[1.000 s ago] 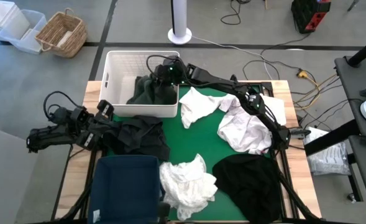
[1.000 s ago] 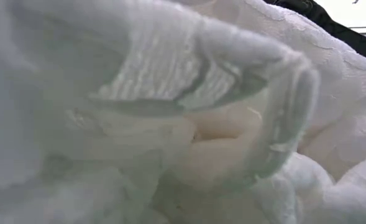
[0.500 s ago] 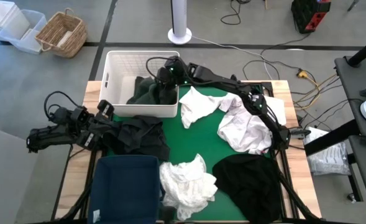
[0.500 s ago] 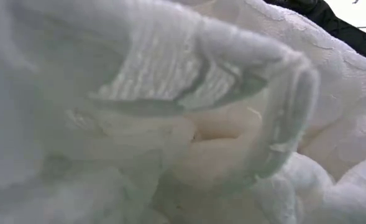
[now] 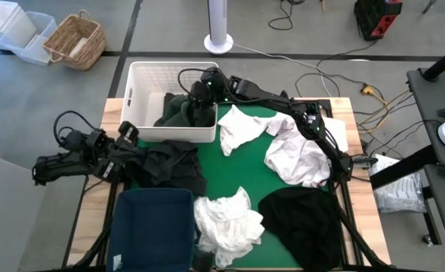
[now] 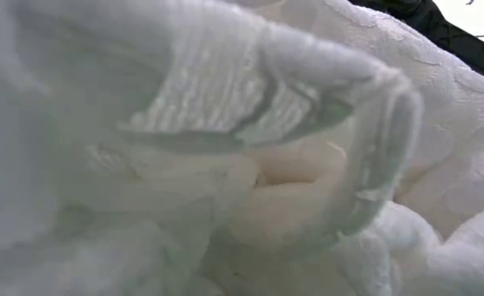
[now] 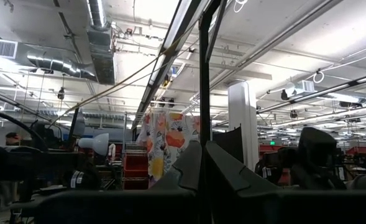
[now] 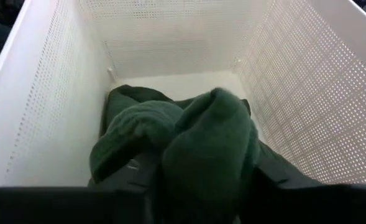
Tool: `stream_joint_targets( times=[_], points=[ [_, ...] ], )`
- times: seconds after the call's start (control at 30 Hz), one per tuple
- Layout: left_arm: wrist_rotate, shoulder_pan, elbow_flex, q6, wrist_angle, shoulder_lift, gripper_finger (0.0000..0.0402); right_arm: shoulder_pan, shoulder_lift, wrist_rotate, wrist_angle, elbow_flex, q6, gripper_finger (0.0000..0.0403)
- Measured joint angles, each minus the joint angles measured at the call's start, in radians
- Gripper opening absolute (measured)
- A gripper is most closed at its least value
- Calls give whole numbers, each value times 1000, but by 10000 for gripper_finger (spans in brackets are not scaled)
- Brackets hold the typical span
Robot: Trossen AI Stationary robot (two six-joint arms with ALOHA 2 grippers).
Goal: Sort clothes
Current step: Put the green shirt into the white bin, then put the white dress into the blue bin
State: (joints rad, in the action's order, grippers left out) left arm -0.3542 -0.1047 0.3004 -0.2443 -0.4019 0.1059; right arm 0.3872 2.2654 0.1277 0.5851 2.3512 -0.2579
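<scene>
One garment at a time, probably best: easing the dark green garment (image 5: 178,113) low inside the white basket (image 5: 143,75) under the right gripper (image 5: 201,97), hold impossible to tell, then lifting clear. Parking the left gripper (image 5: 128,134) at the table's left edge, state unreadable too. Counting outside: three white garments (image 5: 226,219), two black garments (image 5: 305,219)

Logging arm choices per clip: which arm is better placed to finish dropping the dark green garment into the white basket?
Right. The right gripper is over the white basket, at the dark green garment.
</scene>
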Motion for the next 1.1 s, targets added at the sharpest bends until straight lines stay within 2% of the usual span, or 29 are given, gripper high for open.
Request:
stream_joint_targets(
  times=[0.27,0.57,0.83,1.1],
  points=[
    [5,0,0,0,2,0,0,-6,0,-56,-3,4,13,248],
    [4,0,0,0,7,0,0,-6,-16,-106,17,4,14,318],
    [5,0,0,6,9,0,0,-10,-80,-132,109,5,12,349],
    [7,0,0,8,11,0,0,-10,-130,-133,180,5,23,347]
  ],
)
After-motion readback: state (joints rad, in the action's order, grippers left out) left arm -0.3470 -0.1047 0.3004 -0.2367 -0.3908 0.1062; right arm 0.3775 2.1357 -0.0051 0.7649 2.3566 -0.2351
